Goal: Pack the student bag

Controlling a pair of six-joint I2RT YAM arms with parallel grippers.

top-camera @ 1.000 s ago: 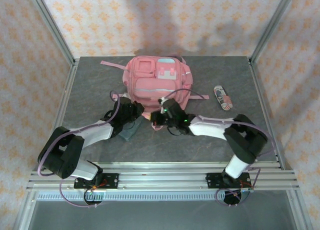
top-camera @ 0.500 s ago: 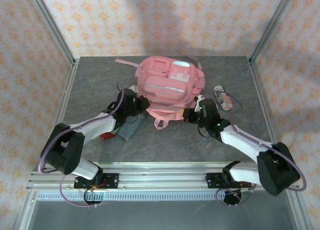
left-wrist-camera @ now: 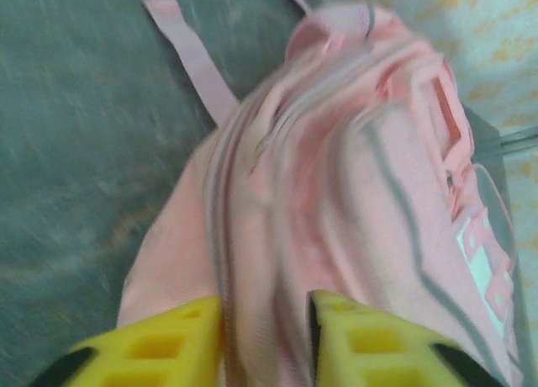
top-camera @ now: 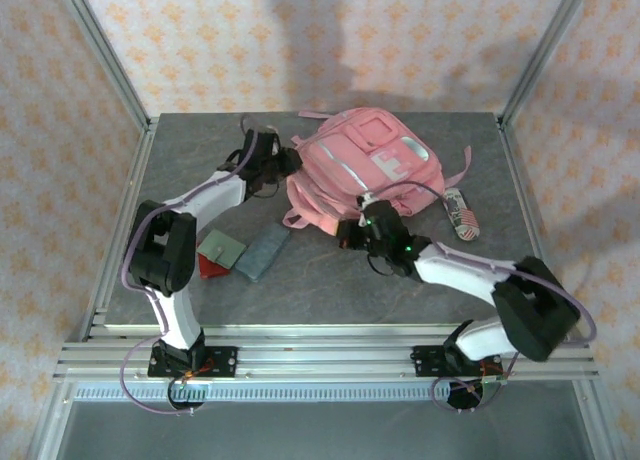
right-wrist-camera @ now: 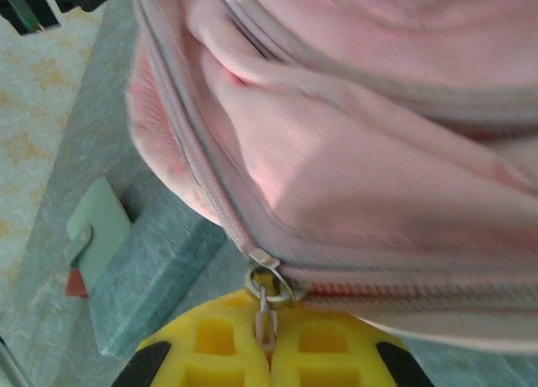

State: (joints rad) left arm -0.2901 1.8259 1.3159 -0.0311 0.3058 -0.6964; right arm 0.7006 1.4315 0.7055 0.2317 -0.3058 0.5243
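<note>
The student bag (top-camera: 365,165), a large pink fabric backpack with grey zip trim, lies at the far side of the grey table (top-camera: 330,280), a little to the right. It looks soft, floppy and probably light, so it will likely fold and slide when pulled. The right gripper (right-wrist-camera: 269,353) presses its fingers together on the small metal zip pull (right-wrist-camera: 266,307) at the near edge. The left gripper (left-wrist-camera: 265,341) has its fingers apart around a fold on the left side; whether they squeeze it, I cannot tell. A thick seam seems the best hold.

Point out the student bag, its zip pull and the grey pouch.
student bag (top-camera: 345,180), top external view, on its pink body.
zip pull (right-wrist-camera: 266,308), right wrist view, on the metal link.
grey pouch (top-camera: 262,252), top external view, on its middle.
</note>
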